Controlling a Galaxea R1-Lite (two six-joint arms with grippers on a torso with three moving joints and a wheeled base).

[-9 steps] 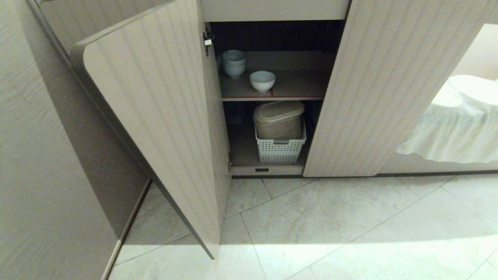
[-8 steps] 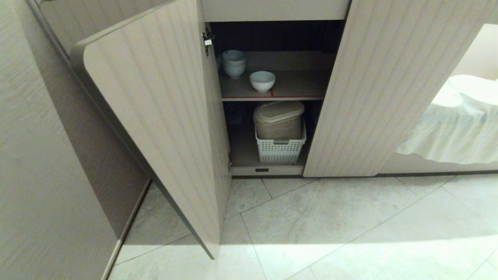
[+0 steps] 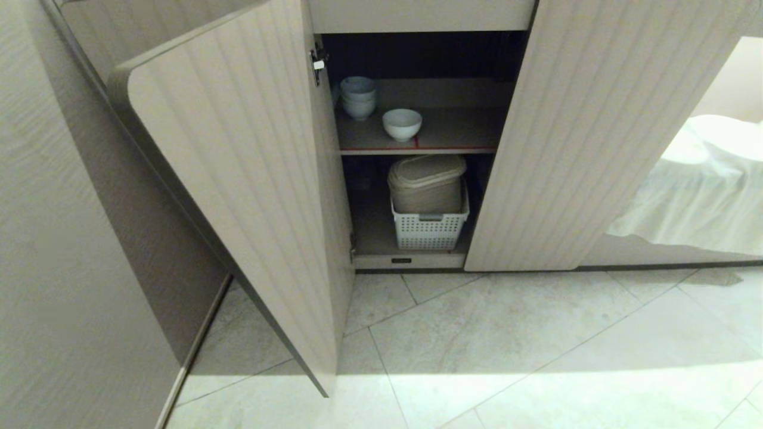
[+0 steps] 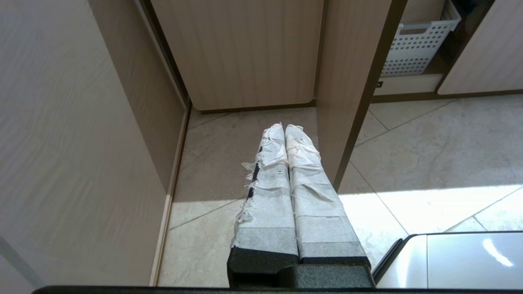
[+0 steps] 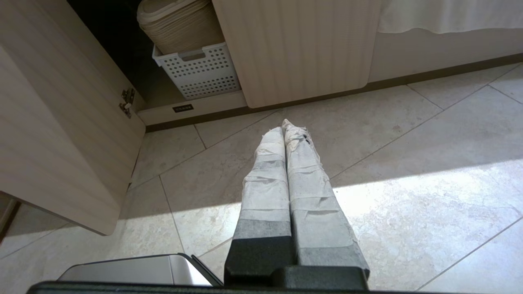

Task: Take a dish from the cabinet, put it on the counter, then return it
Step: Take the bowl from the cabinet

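Observation:
The cabinet [image 3: 238,196] stands with its left ribbed door swung open. On its upper shelf, edged with red tape, sits the dish [image 3: 402,124], a small white bowl, upright and alone. The counter is out of view. Neither arm shows in the head view. My left gripper [image 4: 284,127] hangs low over the floor tiles beside the left door's edge, its tape-wrapped fingers pressed together and empty. My right gripper [image 5: 286,126] hangs over the tiles in front of the cabinet's base, also shut on nothing.
A stack of pale bowls [image 3: 358,97] stands at the shelf's back left. Below, a white perforated basket [image 3: 429,226] holds a beige lidded container [image 3: 427,182]. A white cloth [image 3: 697,185] drapes at the right. A wall panel [image 3: 65,250] closes the left side.
The head view has not shifted; the bowls, doors and basket keep their places.

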